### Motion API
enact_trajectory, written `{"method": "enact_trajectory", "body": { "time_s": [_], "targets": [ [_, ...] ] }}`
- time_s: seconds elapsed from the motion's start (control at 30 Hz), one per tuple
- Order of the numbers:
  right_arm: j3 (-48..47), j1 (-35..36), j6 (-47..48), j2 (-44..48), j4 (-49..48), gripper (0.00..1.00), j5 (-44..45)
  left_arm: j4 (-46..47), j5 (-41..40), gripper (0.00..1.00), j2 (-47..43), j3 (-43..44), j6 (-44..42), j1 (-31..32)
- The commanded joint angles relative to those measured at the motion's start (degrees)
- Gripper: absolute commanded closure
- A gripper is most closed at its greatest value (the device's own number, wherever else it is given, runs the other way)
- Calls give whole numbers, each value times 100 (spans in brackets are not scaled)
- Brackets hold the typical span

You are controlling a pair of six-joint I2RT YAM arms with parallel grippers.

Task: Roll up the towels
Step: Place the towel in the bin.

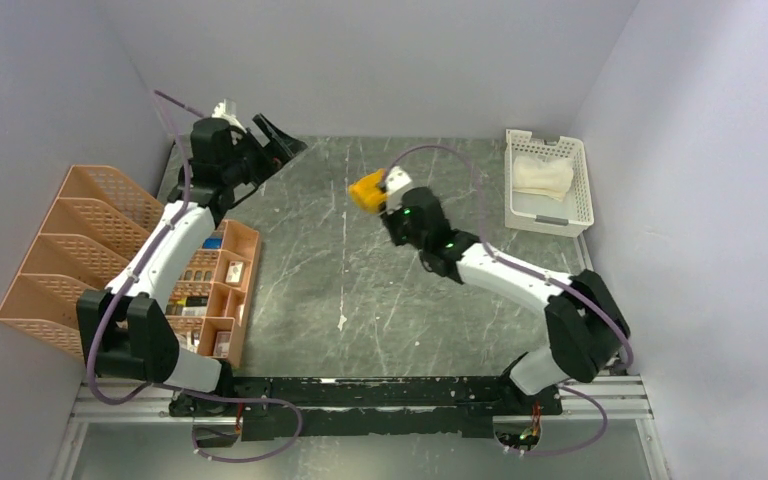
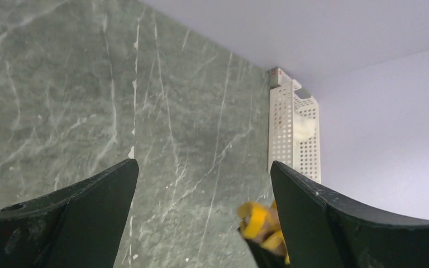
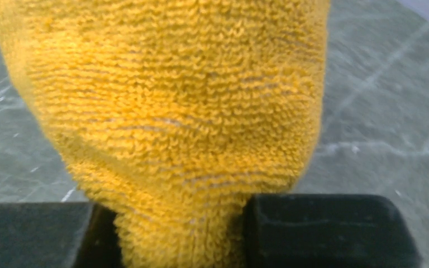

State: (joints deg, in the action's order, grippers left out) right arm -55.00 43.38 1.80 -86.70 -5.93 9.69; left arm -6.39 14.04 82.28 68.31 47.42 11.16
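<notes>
Top external view shows you two towels: one mustard-yellow towel (image 1: 367,191) pinched in the right gripper (image 3: 181,226) above the table (image 1: 360,290), one cream towel (image 1: 543,176) inside the white basket (image 1: 586,195). Left gripper (image 1: 280,136) stands wide apart.
</notes>
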Motion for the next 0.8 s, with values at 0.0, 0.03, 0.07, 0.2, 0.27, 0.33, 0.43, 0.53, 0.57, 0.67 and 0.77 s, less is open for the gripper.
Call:
{"method": "enact_trajectory", "body": {
  "time_s": [0.0,0.03,0.07,0.2,0.27,0.33,0.43,0.53,0.57,0.67,0.77],
  "targets": [
    [101,-941,-443,623,85,100,-737,-318,725,0,-110,263,-336,-128],
    [8,-1160,-505,717,211,100,-848,-290,784,1,-114,170,-326,-139],
    [-136,-1371,-586,776,407,100,-960,-224,851,0,-124,61,-310,-148],
    [-793,-2657,-1638,861,1079,100,-1683,-4,1092,0,-185,-350,-243,-196],
    [-743,-3375,-2355,971,1100,100,-1942,-5,1170,0,-223,-467,-253,-209],
    [-477,-4006,-3114,1200,815,100,-1999,-24,1274,0,-266,-521,-299,-227],
    [-120,-4588,-4303,1406,689,100,-1250,-159,1343,0,-319,-513,-403,-256],
    [-190,-4814,-5712,1307,1307,100,-190,-284,1405,0,-357,-483,-497,-282],
    [-201,-4894,-6168,1233,1571,100,-23,-310,1439,0,-370,-481,-523,-285],
    [-392,-5048,-7602,1017,2029,100,291,-392,1527,0,-387,-477,-587,-298],
    [-292,-5228,-8691,758,2046,100,124,-384,1600,0,-429,-534,-590,-307]
  ]
}}
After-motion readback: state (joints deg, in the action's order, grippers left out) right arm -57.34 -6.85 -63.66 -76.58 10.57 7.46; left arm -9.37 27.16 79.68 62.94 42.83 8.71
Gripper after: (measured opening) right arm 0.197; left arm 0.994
